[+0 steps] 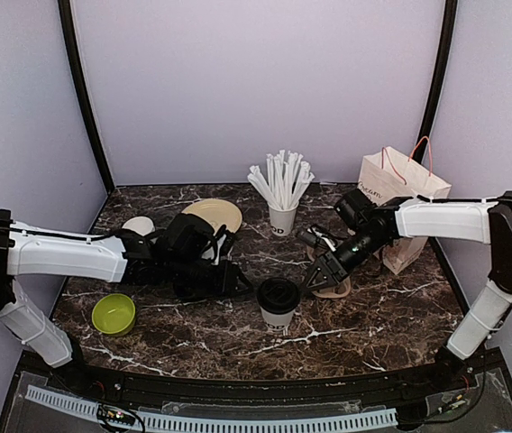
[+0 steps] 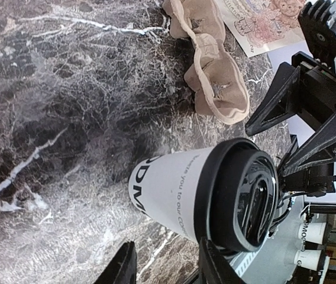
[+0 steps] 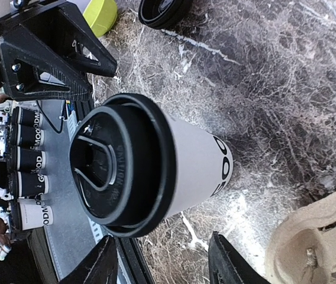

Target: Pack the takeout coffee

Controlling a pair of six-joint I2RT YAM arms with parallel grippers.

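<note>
One takeout coffee cup (image 1: 277, 304), white with black lettering and a black lid, stands upright on the marble table near the front middle. It also shows in the left wrist view (image 2: 177, 189) and in the right wrist view (image 3: 200, 157). My left gripper (image 1: 241, 281) is open and empty just left of the cup, its fingers (image 2: 211, 260) short of it. My right gripper (image 1: 315, 276) is open and empty just right of the cup, above a tan pulp cup carrier (image 1: 335, 287). Neither gripper touches the cup.
A printed paper bag (image 1: 402, 194) stands at the back right. A white cup of wrapped straws (image 1: 282, 216), a tan plate (image 1: 214, 213) and a green bowl (image 1: 114, 313) are on the table. A round black lid (image 3: 162, 9) lies under the left arm.
</note>
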